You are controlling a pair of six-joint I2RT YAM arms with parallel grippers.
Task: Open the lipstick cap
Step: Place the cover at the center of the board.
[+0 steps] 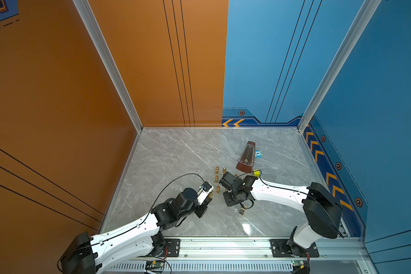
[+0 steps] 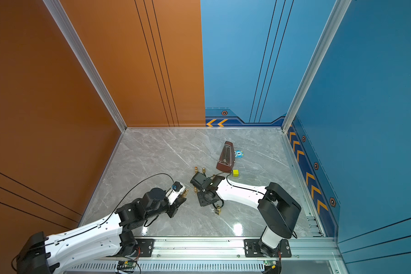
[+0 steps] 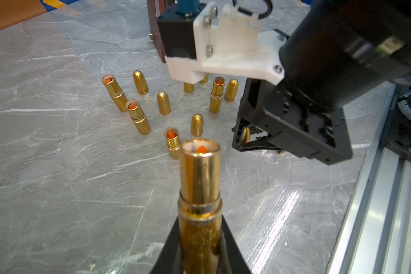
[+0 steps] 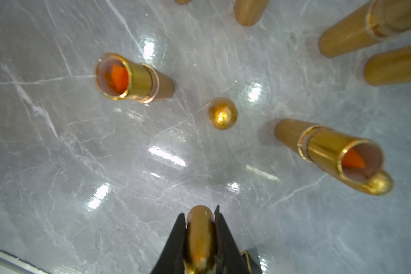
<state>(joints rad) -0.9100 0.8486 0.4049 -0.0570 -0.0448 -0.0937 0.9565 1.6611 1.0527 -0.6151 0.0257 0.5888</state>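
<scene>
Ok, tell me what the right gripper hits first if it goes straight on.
Probably the bare table, just short of a standing cap: the right gripper, shut on a gold cap, points down at it. Depth is unclear.

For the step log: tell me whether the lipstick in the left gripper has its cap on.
No: the lipstick in the left gripper shows an open gold tube mouth with the orange stick bare inside.

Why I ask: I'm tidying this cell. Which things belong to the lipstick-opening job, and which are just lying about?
Job: lipstick tube in the left jaws; cap in the right jaws; other open tubes and loose caps standing nearby.
Lying about: metronome; blue toy clock; yellow cube.
</scene>
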